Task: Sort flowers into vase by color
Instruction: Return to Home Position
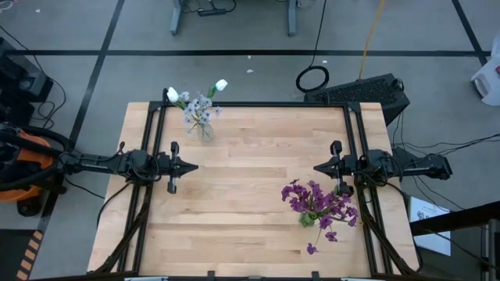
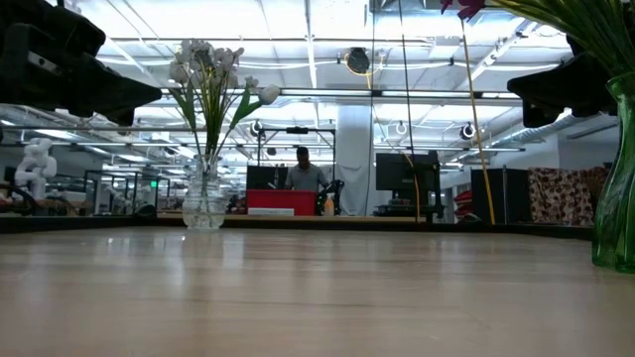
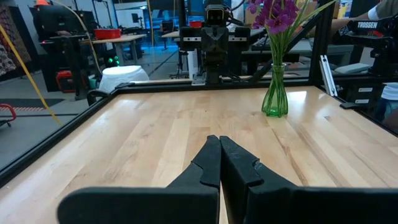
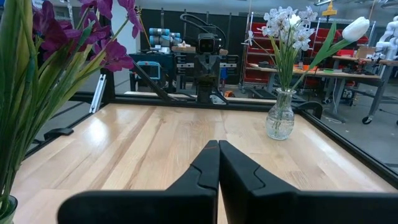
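Purple flowers [image 1: 316,201] stand with their stalks in a green glass vase [image 3: 275,94] near the table's right edge, toward the near side. White buds and pale grey-blue flowers [image 1: 198,104] stand in a clear glass vase [image 4: 279,116] at the far left. My left gripper [image 1: 194,166] is shut at the table's left side, pointing level toward the middle, with nothing in it. My right gripper [image 1: 316,167] is shut at the right side, facing it, just beyond the purple flowers. Both hang above the tabletop.
A black frame [image 1: 250,104] runs along the table's far edge and down both sides. The wooden tabletop [image 1: 250,203] lies bare between the two grippers. Beyond the table is a workshop with benches, and a person [image 2: 303,174] stands far off.
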